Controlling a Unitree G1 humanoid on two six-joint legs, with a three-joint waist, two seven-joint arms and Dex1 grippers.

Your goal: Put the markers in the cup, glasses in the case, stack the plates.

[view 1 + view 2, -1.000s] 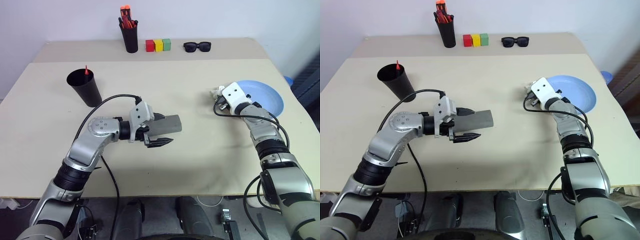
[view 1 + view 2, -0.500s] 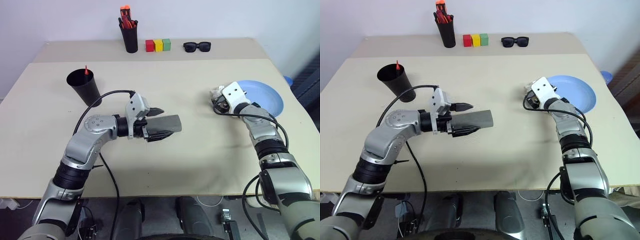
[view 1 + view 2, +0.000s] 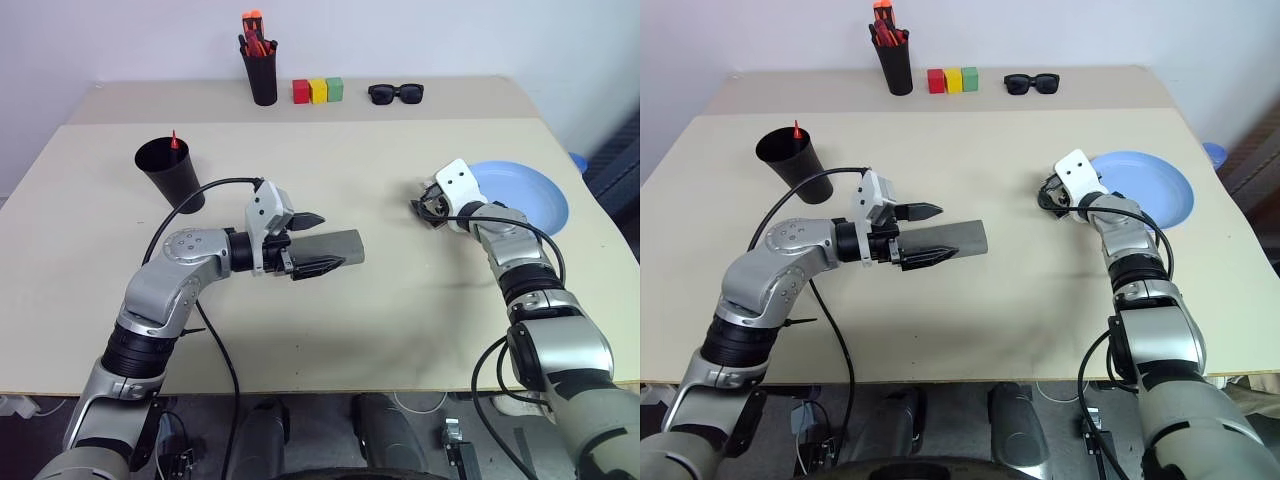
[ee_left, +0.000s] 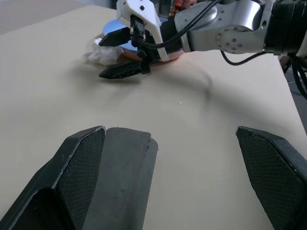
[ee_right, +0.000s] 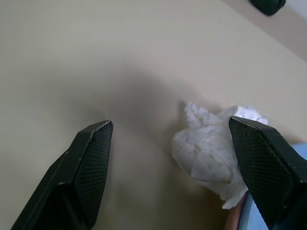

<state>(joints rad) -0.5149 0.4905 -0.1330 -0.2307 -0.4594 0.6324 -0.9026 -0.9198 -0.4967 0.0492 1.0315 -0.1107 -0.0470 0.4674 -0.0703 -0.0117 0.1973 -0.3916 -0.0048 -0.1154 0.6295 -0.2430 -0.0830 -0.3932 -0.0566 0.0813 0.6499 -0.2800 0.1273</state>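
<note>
The beige table had no readable writing on anything, as far as I could make out. The light blue plate sat near the right edge, with a sliver of the salmon pink plate peeking out under it in the left wrist view. The grey case lay closed mid-table; the left gripper had its fingers spread wide above the case's end. The black cup stood far left with a red-tipped marker poking out. At the back, a pen holder held orange-red pens. The right gripper was partly open, holding nothing, pointed at a crumpled white paper ball just beside the plates.
</note>
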